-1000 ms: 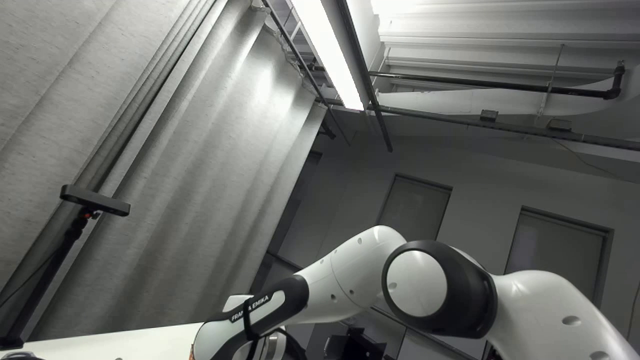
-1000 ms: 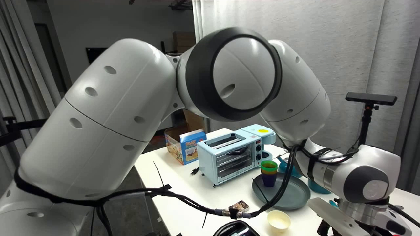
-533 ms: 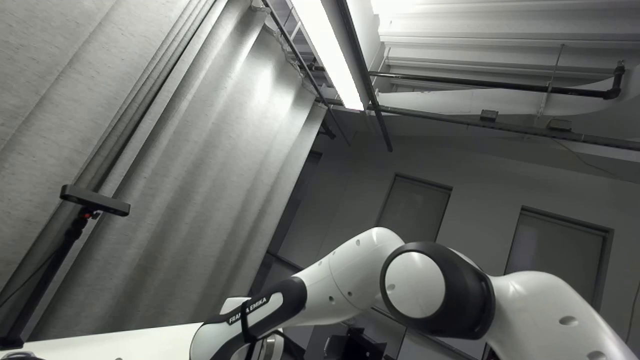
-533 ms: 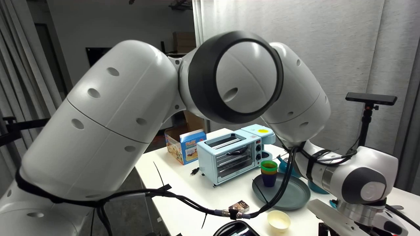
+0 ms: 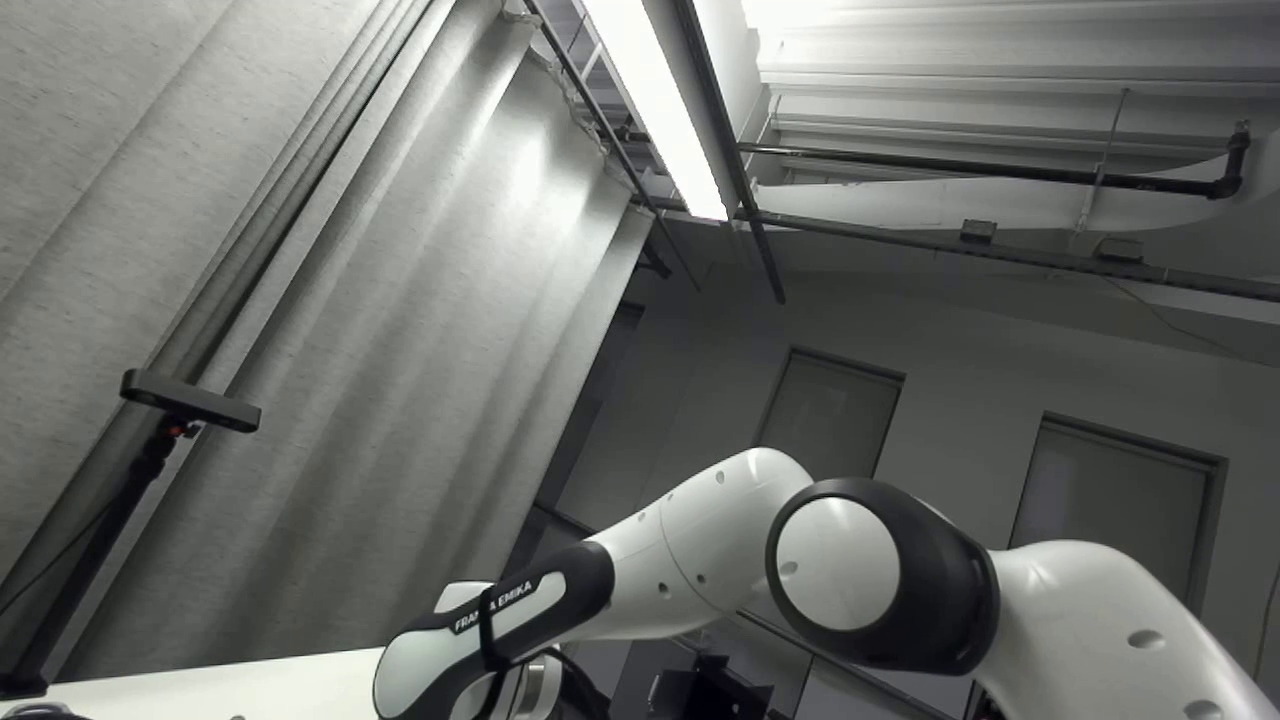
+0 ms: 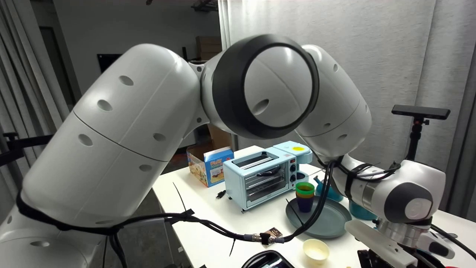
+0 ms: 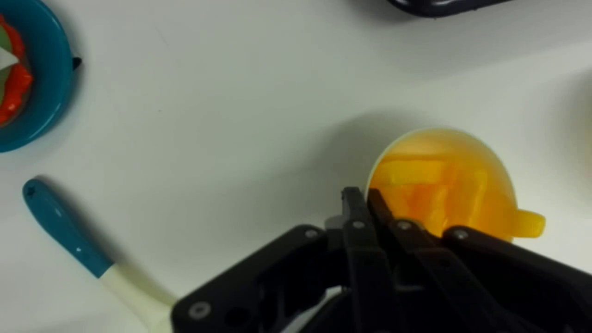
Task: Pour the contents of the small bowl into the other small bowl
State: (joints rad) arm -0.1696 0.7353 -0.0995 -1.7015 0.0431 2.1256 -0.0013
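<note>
The fingers (image 7: 355, 212) pinch the rim of a small bowl (image 7: 430, 142) of yellow and orange pieces (image 7: 416, 172); a teal dish (image 7: 52, 83) well apart holds something red and green (image 7: 18, 85). In an exterior view, a cream bowl (image 6: 316, 248) stands on the counter (image 6: 208, 201) near a gray plate (image 6: 335, 217) bearing stacked cups (image 6: 305, 199).

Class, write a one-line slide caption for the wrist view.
The hand grips a small bowl of yellow and orange pieces; a teal-handled utensil lies on the white table.
</note>
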